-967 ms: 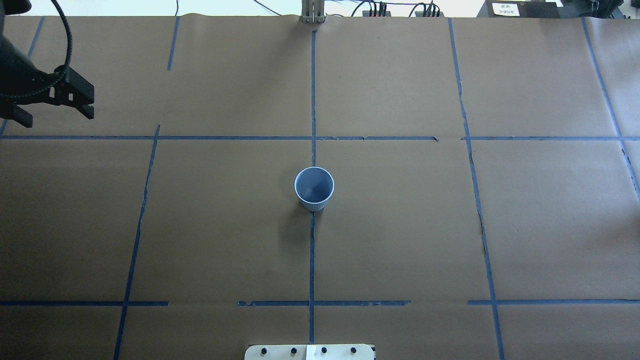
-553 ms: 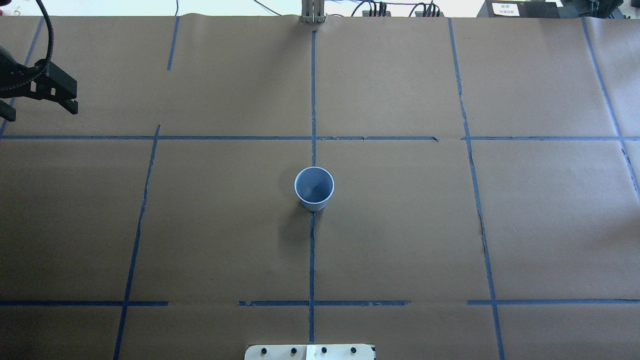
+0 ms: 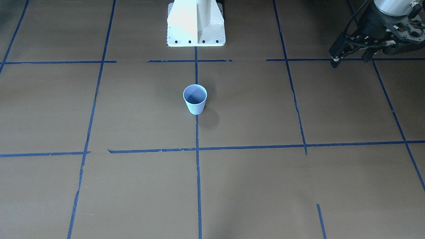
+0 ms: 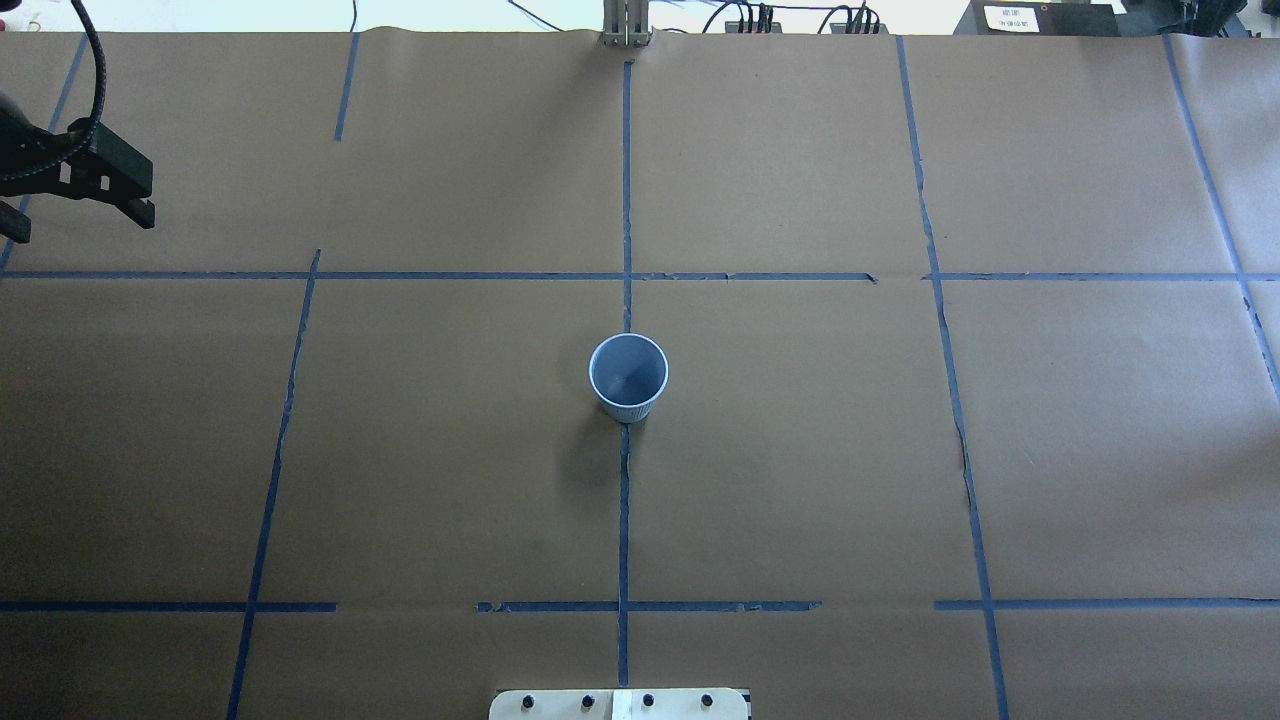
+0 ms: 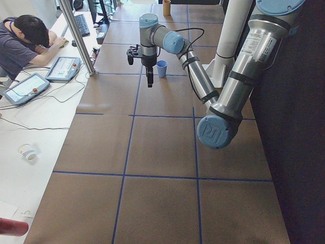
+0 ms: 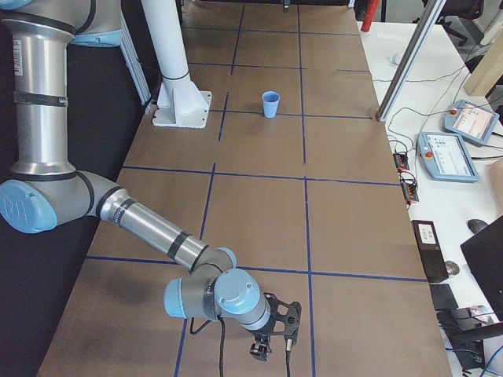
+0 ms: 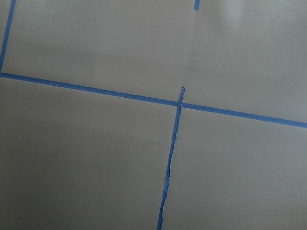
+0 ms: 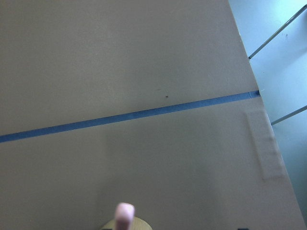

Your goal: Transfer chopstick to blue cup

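Note:
The blue cup [image 4: 628,375] stands upright on the centre tape line of the brown table, also seen in the front view [image 3: 195,98] and the side views [image 5: 161,68] [image 6: 270,104]. Its inside looks empty. My left gripper [image 4: 78,222] hangs open and empty over the far left of the table [image 3: 350,59], well away from the cup. My right gripper [image 6: 271,345] is at the table's right end, far from the cup; it is open. A pink chopstick tip [image 8: 125,214] pokes into the right wrist view's bottom edge.
The white robot base [image 3: 196,23] stands behind the cup. Blue tape lines grid the brown paper. A person [image 5: 25,35], tablets and a metal post [image 5: 76,35] are at the operators' side. The table's edge [image 8: 268,143] lies close to my right gripper.
My left gripper has drawn back toward the table's left edge and slightly farther away over the last second, then held still. The cup has not moved.

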`<state>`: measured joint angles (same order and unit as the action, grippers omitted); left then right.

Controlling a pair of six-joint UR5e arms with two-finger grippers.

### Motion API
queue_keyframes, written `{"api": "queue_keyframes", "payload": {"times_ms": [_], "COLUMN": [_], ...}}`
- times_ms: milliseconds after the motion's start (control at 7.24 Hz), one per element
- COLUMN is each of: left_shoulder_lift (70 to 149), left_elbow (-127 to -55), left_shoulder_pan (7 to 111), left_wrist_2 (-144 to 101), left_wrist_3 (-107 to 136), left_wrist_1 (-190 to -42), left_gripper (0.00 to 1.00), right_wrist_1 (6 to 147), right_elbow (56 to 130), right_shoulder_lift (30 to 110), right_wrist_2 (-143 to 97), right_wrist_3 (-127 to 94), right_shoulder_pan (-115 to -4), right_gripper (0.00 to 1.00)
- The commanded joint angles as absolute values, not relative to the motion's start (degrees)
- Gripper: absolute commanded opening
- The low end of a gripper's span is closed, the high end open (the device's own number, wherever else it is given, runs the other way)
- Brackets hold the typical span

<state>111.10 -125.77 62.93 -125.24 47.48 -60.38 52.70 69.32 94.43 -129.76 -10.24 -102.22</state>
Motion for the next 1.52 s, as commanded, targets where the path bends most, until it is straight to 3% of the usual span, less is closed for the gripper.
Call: {"api": "queue_keyframes", "payload": {"times_ms": [0,553,829,1382], "left_shoulder_lift": [110.83,110.21,110.21,110.30], "left_elbow": [-125.77,-125.77,-125.77,-125.86], "left_shoulder_pan": [62.93,62.93,62.75,62.75], "left_wrist_2": [-125.24,-125.24,-125.24,-125.33], "left_wrist_3": [47.55,47.98,48.34,49.13], "left_wrist_1": [-60.38,-60.38,-60.38,-60.47], "left_gripper": [1.00,1.00,1.00,1.00], "right_wrist_1": [52.21,52.03,52.03,52.47], "right_elbow": [69.61,74.25,76.10,84.35], "right_shoulder_lift": [94.39,94.39,94.39,95.45], "right_wrist_2": [-130.43,-130.96,-130.87,-131.31], "right_wrist_3": [-10.99,-11.25,-11.42,-12.13], "right_shoulder_pan": [-102.22,-102.22,-102.22,-105.35], "right_gripper": [0.60,0.26,0.03,0.02]}}
